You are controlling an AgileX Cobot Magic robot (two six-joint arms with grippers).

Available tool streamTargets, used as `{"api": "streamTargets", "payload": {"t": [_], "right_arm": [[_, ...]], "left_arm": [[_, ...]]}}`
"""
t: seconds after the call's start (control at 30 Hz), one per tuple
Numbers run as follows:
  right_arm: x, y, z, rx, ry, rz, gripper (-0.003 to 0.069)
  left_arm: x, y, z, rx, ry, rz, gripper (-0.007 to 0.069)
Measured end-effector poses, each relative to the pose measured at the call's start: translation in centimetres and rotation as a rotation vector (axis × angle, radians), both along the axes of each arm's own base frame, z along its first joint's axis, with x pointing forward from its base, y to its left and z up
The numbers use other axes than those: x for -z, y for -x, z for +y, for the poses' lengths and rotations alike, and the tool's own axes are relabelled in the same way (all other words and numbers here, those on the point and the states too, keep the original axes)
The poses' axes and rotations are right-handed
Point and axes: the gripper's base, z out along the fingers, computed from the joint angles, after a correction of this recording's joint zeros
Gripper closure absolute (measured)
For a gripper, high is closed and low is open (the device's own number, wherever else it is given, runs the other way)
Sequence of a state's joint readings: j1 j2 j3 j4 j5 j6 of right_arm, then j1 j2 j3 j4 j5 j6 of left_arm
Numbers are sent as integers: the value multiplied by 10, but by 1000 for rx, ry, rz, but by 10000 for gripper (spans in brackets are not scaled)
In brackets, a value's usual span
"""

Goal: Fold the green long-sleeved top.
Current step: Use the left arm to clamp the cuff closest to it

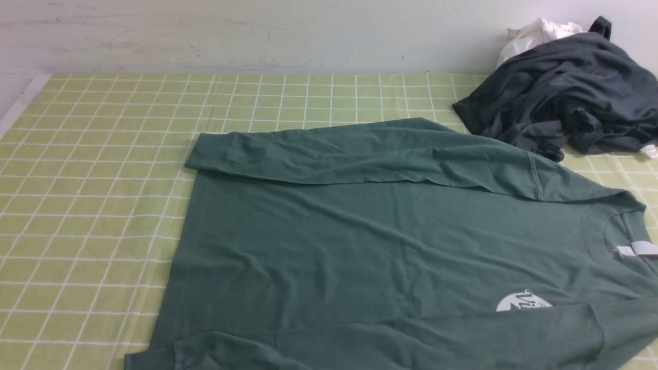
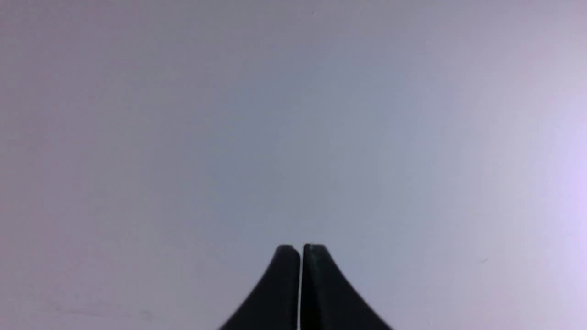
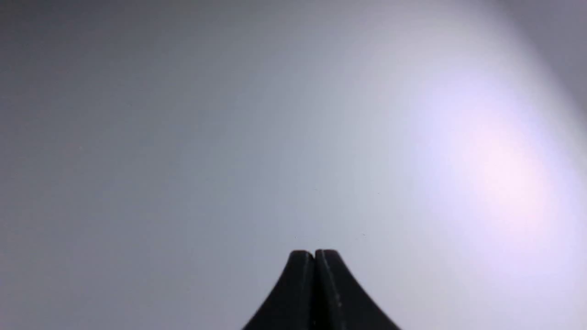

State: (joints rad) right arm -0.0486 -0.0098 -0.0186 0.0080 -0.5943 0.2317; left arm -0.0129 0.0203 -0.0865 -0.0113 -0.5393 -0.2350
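The green long-sleeved top lies flat on the checked table, neck to the right and hem to the left. Its far sleeve is folded across the body, cuff at the left. The near sleeve lies across the body's front edge. A white round logo and a white neck label show at the right. Neither arm appears in the front view. My left gripper is shut with nothing in it, facing a blank pale surface. My right gripper is likewise shut and empty, facing a blank pale surface.
A dark charcoal-grey garment is heaped at the back right, with a small white cloth behind it. The yellow-green checked tablecloth shows bare at the left and back. A pale wall runs along the table's far edge.
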Motion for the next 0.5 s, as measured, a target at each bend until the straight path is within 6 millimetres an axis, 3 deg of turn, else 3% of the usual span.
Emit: {"api": "streamTargets", "payload": {"t": [0.13, 0.27, 0.37, 0.5], "right_arm": [[-50, 2, 6, 43, 130, 76, 673], [-83, -25, 2, 112, 205, 349, 673], [-79, -62, -3, 132, 217, 640, 673], [-45, -98, -3, 74, 184, 1048, 673]], "left_arm": [[-65, -4, -5, -32, -125, 74, 629], [-102, -30, -5, -81, -215, 229, 629], [-88, -72, -1, -81, -188, 533, 629], [-44, -103, 3, -87, -128, 976, 629]]}}
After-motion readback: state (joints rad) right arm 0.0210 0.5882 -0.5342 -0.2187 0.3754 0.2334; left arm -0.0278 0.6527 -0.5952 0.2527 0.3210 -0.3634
